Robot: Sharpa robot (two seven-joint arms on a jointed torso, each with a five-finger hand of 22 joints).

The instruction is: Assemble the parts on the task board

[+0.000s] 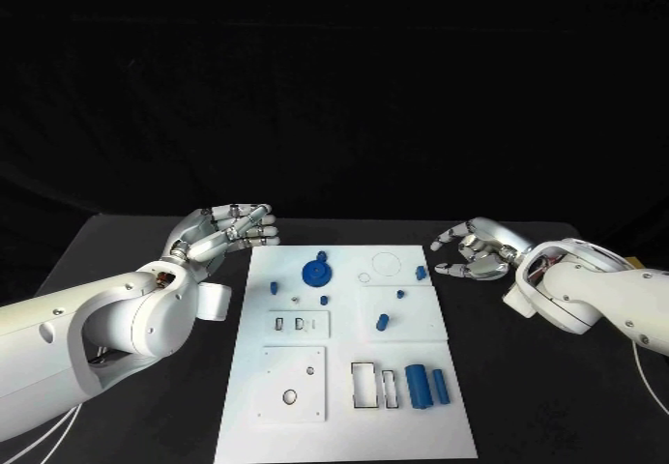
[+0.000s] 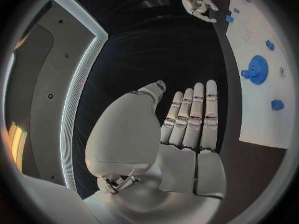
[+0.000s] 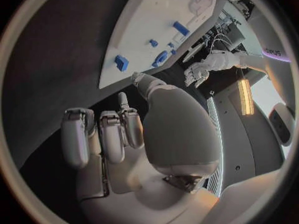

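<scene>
On the black desk (image 1: 139, 242), the flat white plastic task board (image 1: 349, 425) sits between two empty hands, left hand (image 1: 230, 230) at ten o'clock with fingers straight, right hand (image 1: 474, 253) at two o'clock loosely curled; reach slowly for the round blue gear (image 1: 318, 272).

From my remote station, the task board (image 1: 349, 406) runs off the head view's bottom edge, its far corner is cut by the circle's rim in the right wrist view, and the small blue parts (image 1: 324, 300) at mid-frame are too tiny to identify.
</scene>
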